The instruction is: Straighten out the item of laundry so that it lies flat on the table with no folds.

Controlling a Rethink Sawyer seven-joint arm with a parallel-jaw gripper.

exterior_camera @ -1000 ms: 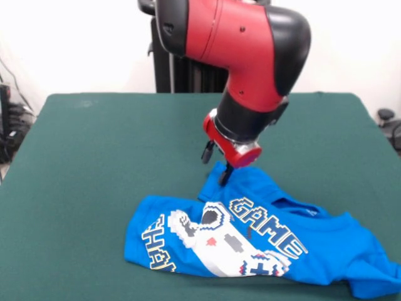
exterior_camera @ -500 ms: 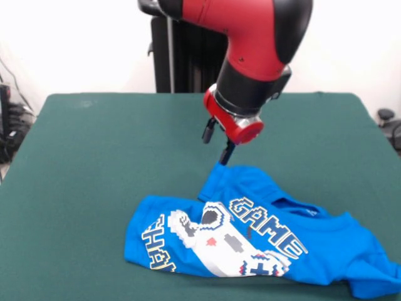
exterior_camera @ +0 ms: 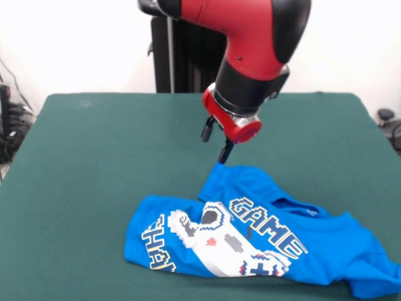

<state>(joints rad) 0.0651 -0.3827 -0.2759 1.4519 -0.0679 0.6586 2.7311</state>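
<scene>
Blue shirt [exterior_camera: 263,241] reading "GAME", folded, below open fingers [exterior_camera: 223,157]

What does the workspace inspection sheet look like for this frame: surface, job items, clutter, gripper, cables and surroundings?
Surface: large dark green felt-topped table, mostly bare.
Job's things: small bright blue short-sleeved T-shirt with white game-controller print, at the near edge, rumpled and folded over itself; one corner lying flat, pointing toward the arm.
Clutter: nothing seen.
Gripper: red and black arm's gripper above the shirt's flat-lying corner; the jaws are open, not shut on the cloth.
Cables: dark cables and gear beyond the table's left edge.
Surroundings: pale wall; dark object off the right edge.
</scene>
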